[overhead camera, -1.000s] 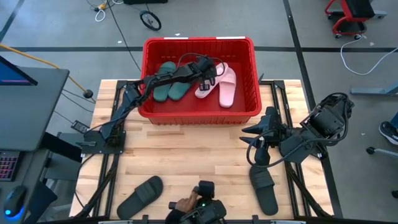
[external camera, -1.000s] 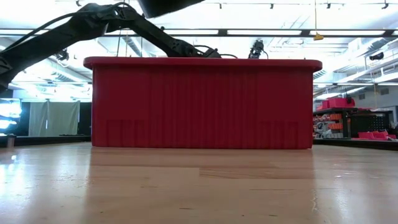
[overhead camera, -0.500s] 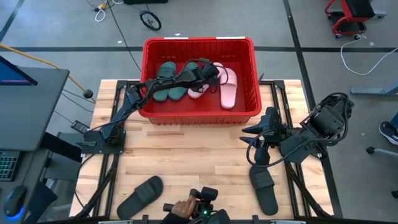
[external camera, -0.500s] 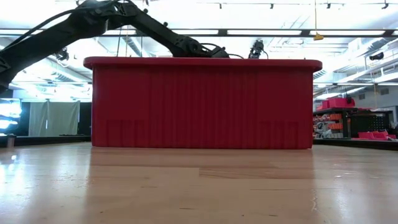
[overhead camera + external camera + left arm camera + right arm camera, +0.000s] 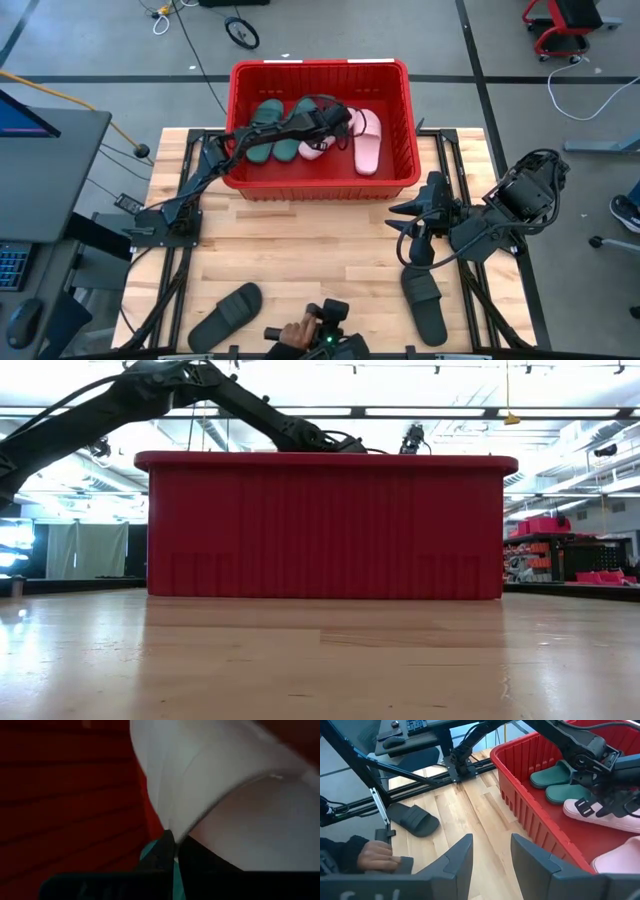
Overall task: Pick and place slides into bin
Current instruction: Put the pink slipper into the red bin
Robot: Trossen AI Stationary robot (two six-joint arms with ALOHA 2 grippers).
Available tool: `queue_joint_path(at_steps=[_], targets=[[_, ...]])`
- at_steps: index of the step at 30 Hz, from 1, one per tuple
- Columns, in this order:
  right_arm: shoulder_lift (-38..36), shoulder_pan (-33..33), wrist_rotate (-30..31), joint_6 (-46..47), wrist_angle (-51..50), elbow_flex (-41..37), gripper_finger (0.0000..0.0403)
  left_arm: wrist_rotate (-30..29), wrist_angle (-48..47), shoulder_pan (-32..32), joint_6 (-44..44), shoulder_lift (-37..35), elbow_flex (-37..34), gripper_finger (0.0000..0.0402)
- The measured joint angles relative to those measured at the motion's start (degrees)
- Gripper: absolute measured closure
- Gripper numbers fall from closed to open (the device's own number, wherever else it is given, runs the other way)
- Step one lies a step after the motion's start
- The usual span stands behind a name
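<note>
The red bin [image 5: 320, 66] stands at the table's far side. In it lie two dark green slides [image 5: 262, 112] on its left and a pale pink slide [image 5: 367, 140] on its right. My left gripper [image 5: 335, 122] reaches into the bin and is shut at a second pale pink slide [image 5: 313, 150], which lies beside the green ones. My right gripper [image 5: 398, 222] is open and empty at the table's right, just beyond a black slide [image 5: 425, 300]. Another black slide [image 5: 225, 315] lies at the near left. My left gripper comes at the pink slide from above, slanting down, and meets it at its strap [image 5: 585, 807]. The fingers [image 5: 162, 851] stand close together against the pale rubber, and the gripper hides the place of contact. The slide's sole rests on the bin's floor.
A person's hand [image 5: 295, 330] holds a small device at the table's near edge; it also shows in the right wrist view [image 5: 375, 855]. In the low view the bin's wall [image 5: 320, 530] blocks its inside. Bare wood lies between the bin and the black slides.
My left gripper has gone a little toward the bin's left with the pink slide. The slide has moved away from the other pink one toward the bin's left and now lies beside the green slides. In the last half second little has moved.
</note>
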Motion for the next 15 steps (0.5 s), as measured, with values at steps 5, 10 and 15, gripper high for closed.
queue_joint_path(at_steps=[5, 10, 15], targets=[[0.00, 0.00, 0.00, 0.00, 0.00, 0.00, 0.0265, 6.77, 0.88, 1.51, -5.27, 0.08, 0.00, 0.0356], [0.00, 0.01, 0.00, 0.42, 0.00, 0.00, 0.0265, 7.42, 1.76, 3.04, -13.17, 0.11, 0.00, 0.0325], [0.23, 0.01, 0.02, 0.79, 0.02, 0.00, 0.0265, 5.84, 1.78, 3.96, -22.27, 0.13, 0.02, 0.0286]])
